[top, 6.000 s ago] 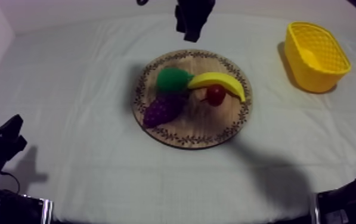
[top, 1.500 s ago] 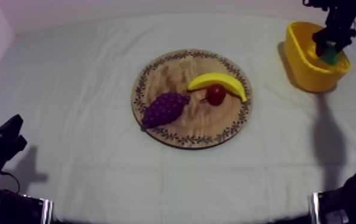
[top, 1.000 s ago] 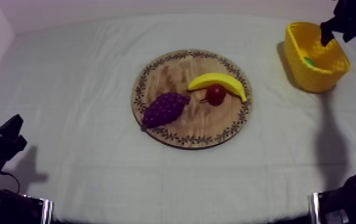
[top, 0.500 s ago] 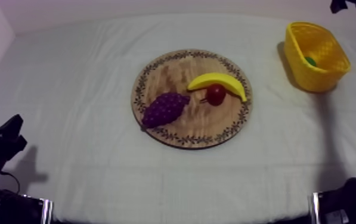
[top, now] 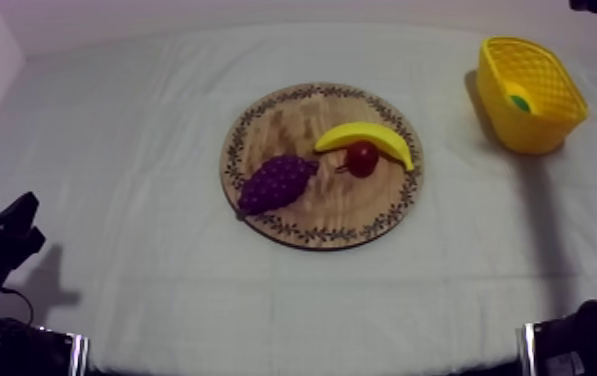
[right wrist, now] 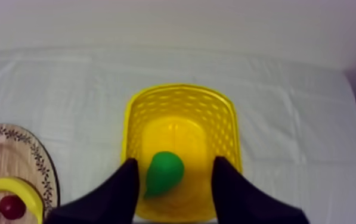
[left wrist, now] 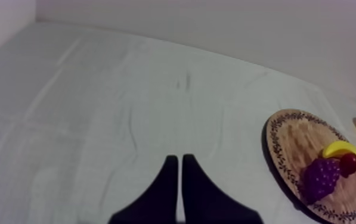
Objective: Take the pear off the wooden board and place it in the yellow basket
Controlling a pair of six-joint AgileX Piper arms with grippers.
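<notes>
Pear inside the yellow basket, right gripper spread empty above it, left gripper pinched together on nothing.

The top camera looks down slantwise on the whole desk, the left wrist camera low across it toward the distant wooden board, the right wrist camera from close above into the yellow basket, both shared with the top view.

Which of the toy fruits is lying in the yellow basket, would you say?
The green pear; banana, grapes and small red fruit lie on the wooden board.
</notes>
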